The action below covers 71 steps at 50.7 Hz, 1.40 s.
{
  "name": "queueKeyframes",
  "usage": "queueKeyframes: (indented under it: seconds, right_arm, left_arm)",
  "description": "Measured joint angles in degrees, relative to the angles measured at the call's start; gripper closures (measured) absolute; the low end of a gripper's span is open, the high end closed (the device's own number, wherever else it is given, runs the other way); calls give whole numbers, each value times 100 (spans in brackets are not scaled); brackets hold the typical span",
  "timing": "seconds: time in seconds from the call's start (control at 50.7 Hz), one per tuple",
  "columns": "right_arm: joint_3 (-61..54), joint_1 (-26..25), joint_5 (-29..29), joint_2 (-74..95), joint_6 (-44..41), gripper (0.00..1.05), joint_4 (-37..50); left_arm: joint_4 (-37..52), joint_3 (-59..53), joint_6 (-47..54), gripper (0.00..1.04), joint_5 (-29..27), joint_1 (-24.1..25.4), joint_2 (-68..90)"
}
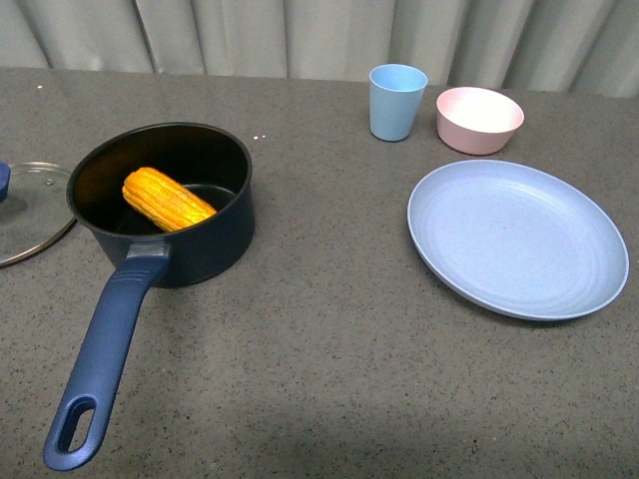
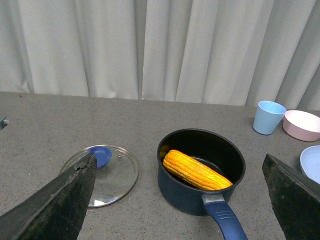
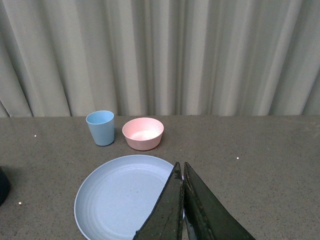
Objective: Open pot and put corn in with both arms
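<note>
Looks finished: corn (image 1: pixel 167 199) lying inside the open pot (image 1: pixel 200 235) at the desk's (image 1: pixel 329 329) left, lid (image 1: pixel 30 215) flat just left of it. Best now to pull both arms back high, clear of the handle. Left pincer (image 2: pixel 175 200) spread wide, empty, hovering near the pot. Right pincer (image 3: pixel 183 200) clenched on nothing, short of the plate (image 3: pixel 115 195).
</note>
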<state>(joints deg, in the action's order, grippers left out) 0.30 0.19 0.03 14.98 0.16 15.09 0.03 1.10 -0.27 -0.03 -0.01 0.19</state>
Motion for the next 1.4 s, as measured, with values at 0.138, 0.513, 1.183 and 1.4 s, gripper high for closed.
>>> queueKeyframes:
  seconds: [0.138,0.513,1.183,1.4]
  right_arm:
    - [0,-4,4,-229,0,104,-216]
    - [4,-4,-7,-1467,-2,104,-1478]
    - [4,-4,-7,-1475,-9,10,-1499]
    - [4,-4,-7,-1475,-9,9,-1499]
  left_arm:
    - [0,0,2,7,2,0,0]
    - [0,0,2,7,2,0,0]
    - [0,0,2,7,2,0,0]
    - [0,0,0,7,2,0,0]
